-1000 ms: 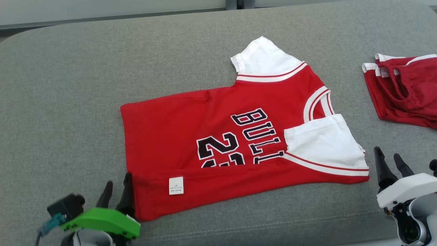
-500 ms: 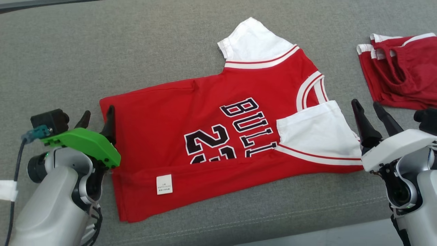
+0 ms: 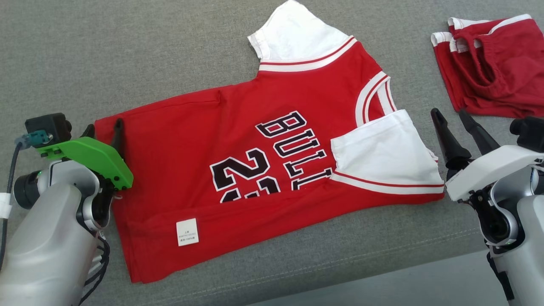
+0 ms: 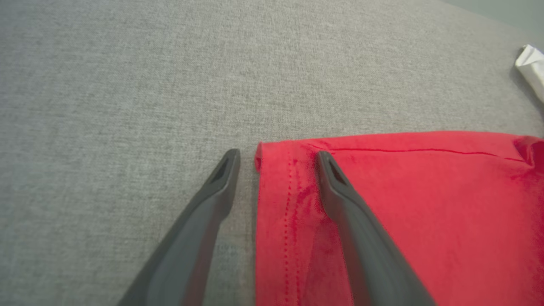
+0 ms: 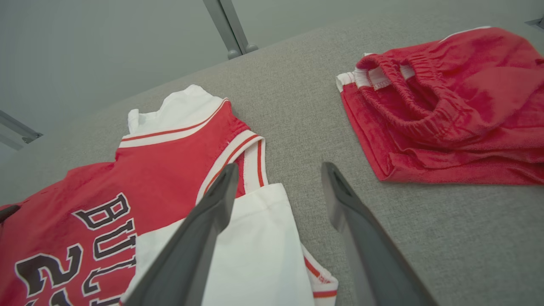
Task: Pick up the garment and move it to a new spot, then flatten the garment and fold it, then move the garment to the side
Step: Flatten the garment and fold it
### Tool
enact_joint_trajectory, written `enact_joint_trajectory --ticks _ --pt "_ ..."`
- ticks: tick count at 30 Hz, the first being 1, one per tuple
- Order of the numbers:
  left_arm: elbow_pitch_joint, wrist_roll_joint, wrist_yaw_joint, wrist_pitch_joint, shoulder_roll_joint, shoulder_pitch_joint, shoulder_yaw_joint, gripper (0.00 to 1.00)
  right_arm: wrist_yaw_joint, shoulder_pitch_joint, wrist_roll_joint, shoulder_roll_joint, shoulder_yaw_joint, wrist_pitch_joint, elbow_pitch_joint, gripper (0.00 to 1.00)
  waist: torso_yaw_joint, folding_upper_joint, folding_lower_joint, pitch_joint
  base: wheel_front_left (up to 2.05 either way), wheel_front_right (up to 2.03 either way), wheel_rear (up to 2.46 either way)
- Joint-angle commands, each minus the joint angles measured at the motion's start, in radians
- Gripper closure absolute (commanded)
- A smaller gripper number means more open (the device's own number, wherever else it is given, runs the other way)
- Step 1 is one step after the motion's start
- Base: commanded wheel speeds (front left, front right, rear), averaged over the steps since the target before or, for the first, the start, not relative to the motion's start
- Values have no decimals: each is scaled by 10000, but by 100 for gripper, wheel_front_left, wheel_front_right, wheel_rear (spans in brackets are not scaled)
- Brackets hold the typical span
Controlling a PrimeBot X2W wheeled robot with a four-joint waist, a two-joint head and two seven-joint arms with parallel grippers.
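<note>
The garment [image 3: 238,123] is a red jersey with white sleeves and black lettering, lying flat on the grey padded surface [image 3: 127,55]. Its near long edge is folded over, showing a white label [image 3: 187,232], and one white sleeve [image 3: 378,151] lies folded onto the front. My left gripper [image 3: 104,126] is open at the hem's far left corner. In the left wrist view, the left gripper [image 4: 277,155] has one finger over the garment [image 4: 425,212] and the other over bare surface. My right gripper [image 3: 448,112] is open just right of the folded sleeve; the right gripper [image 5: 279,165] straddles the sleeve's edge [image 5: 255,246].
A pair of red shorts [image 3: 488,72] with white trim lies at the far right, close beyond my right fingers; the shorts [image 5: 446,114] fill the right wrist view's upper right. The surface's front edge [image 3: 382,272] runs along the bottom, with pale floor below it.
The head camera has tilted down. Both grippers have moved forward along the garment: the left from the hem's near corner to its far corner, the right from the near sleeve corner to beside the sleeve. Both stay open.
</note>
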Motion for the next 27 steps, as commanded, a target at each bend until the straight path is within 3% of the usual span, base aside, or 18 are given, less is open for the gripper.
enact_joint_trajectory --ticks 1,3,10,17,27 --pt "157 115 -111 -13 -57 -186 -80 58 -2 -228 26 -97 44 -47 30 0 33 0 0 14 0 0 0" --pt "271 216 -208 -121 -63 -293 -190 100 -2 -348 -21 -133 142 -17 26 0 82 0 0 20 0 0 0" --pt "168 600 -552 -538 -276 -716 -534 100 -2 -1690 -474 -387 457 438 436 0 533 0 0 234 0 0 0" --pt "-478 743 -611 -1040 -583 -901 -636 100 -2 -3840 -1155 -460 776 1254 1451 0 1295 0 0 642 0 0 0" --pt "-1633 1070 -508 -1523 -1609 -1268 -1156 100 -2 -7216 -2328 -700 1467 2531 4417 0 3039 0 0 1728 0 0 0"
